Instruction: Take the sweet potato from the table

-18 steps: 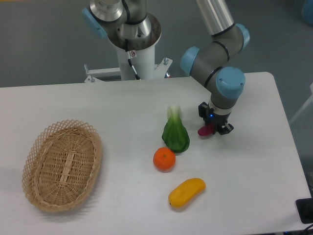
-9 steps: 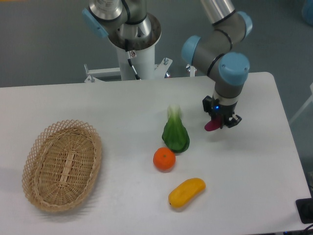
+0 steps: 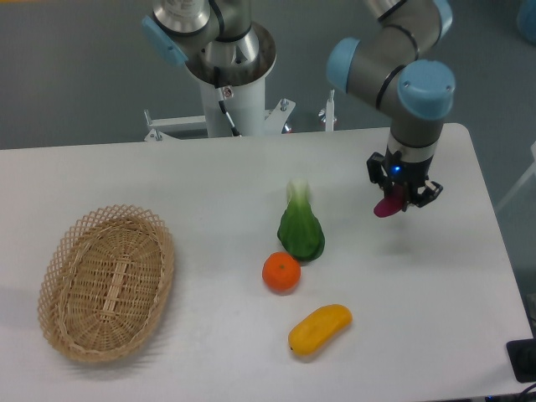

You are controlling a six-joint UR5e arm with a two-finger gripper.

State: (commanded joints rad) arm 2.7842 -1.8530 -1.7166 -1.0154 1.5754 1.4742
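Gripping the sweet potato (image 3: 389, 206) between my fingers, my hand (image 3: 402, 194) hangs above the table (image 3: 167, 184), toward its right edge and nearer the far side than the near one. The fingers are clamped on the tuber, whose magenta end sticks out to the left and slightly down below the dark gripper body. It is off the tabletop; a faint shadow lies on the white surface a little below it.

Left of my hand, near the middle of the table, a green leafy vegetable (image 3: 301, 229) lies with its pale stalk end pointing toward the far edge. Just beside its near-left side sits a round orange (image 3: 281, 272), very close to the leaves; whether the two touch I cannot tell. Nearer the front edge, and apart from the orange, lies a yellow-orange oblong fruit (image 3: 320, 328), tilted with its right end further from the front.

At the left end of the table, well apart from the produce, rests an oval wicker basket (image 3: 107, 280). Beyond the far edge stands my white mounting column (image 3: 234, 92).
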